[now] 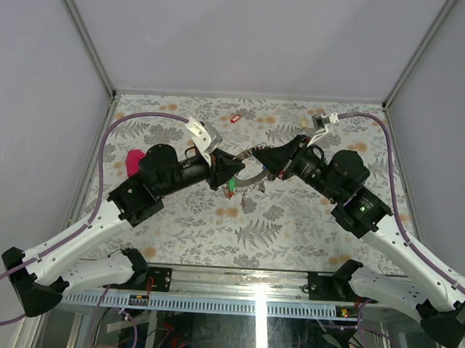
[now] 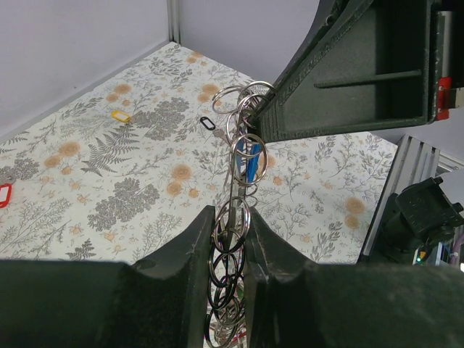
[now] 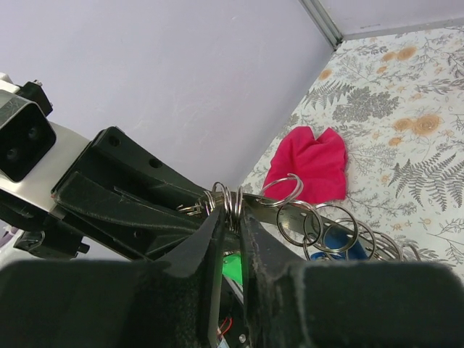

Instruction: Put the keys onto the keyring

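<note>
While its jaws are clamping narrow on the large thin grey metal keyring [image 2: 245, 148], the left gripper [image 2: 230, 243] is facing the right gripper [image 3: 230, 221], whose jaws are also pinching that ring, above the floral-print table [image 1: 292, 224]; small red plastic key tag [image 1: 235, 119] is lying well apart.

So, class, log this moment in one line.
left jaws: shut on keyring | right jaws: shut on keyring | keyring: held above table

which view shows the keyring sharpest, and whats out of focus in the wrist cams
Left wrist: keyring sharp, glints on the metal, left gripper's fingers soft. Right wrist: right gripper's fingers blurred, magenta cloth clear. Top external: even light, keyring small and partly hidden.
</note>
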`<state>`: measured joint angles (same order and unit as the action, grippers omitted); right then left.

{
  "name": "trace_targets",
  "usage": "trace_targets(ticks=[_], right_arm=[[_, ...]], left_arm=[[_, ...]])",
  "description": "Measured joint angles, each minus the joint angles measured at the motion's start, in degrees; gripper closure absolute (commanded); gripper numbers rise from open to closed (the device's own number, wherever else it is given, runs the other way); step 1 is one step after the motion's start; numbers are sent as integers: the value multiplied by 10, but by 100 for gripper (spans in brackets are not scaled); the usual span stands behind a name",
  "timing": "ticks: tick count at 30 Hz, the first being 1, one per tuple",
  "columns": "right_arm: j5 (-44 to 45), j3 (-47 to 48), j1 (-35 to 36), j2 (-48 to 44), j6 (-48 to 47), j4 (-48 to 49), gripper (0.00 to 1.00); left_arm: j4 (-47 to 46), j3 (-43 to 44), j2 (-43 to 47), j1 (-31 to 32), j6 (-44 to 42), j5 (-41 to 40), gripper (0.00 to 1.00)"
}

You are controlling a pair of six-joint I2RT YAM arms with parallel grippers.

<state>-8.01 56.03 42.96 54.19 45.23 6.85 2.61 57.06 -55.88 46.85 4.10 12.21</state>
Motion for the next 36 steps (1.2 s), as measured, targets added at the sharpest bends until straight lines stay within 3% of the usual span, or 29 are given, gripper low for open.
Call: trace_targets(ticks=[4, 11, 23, 36], right_arm=[[3, -7, 0, -3, -3, 9, 95], [4, -14, 0, -8, -35, 21, 98], [5, -56, 0, -42, -137, 66, 63], [10, -58, 0, -45, -146, 82, 65]], left_arm=[[0, 0, -2, 0, 0, 0, 100], [-1, 0, -5, 0, 0, 2, 100], [-1, 0, -10, 0, 0, 9, 100], [-1, 0, -11, 0, 0, 9, 100]])
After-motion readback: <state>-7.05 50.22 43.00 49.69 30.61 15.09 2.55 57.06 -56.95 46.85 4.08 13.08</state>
